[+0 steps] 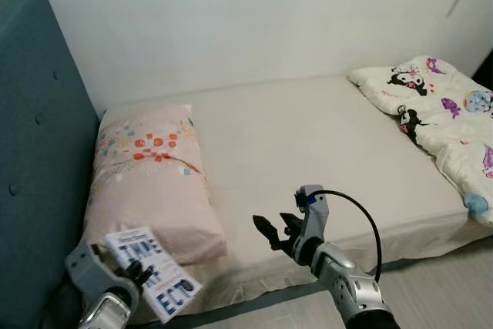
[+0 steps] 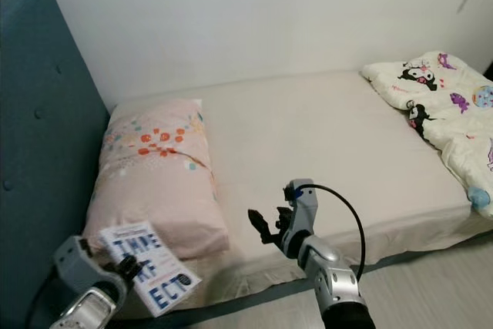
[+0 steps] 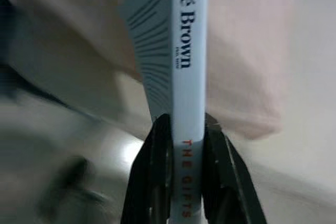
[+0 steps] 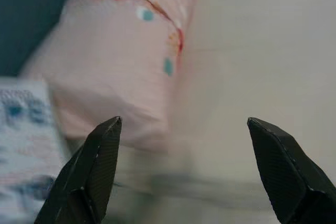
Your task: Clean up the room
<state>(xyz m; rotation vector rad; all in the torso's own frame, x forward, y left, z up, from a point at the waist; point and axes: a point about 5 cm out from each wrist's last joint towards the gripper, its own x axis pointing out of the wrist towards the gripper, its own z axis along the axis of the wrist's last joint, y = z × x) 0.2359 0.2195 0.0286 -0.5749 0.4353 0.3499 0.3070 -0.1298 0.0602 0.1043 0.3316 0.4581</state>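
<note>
Left wrist view: my left gripper (image 3: 186, 145) clamps the book (image 3: 185, 77)'s pale spine, reading "Brown".
Head view: cover shows blue lettering.
Right gripper (image 4: 184, 171): spread wide, holding nothing.

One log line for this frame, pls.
left gripper: shut on white paperback book | right gripper: open, over beige bed | pink pillow: on bed

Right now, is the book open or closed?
Closed. The left gripper clamps the book across its spine, covers together; its front cover faces up by the pillow.
</note>
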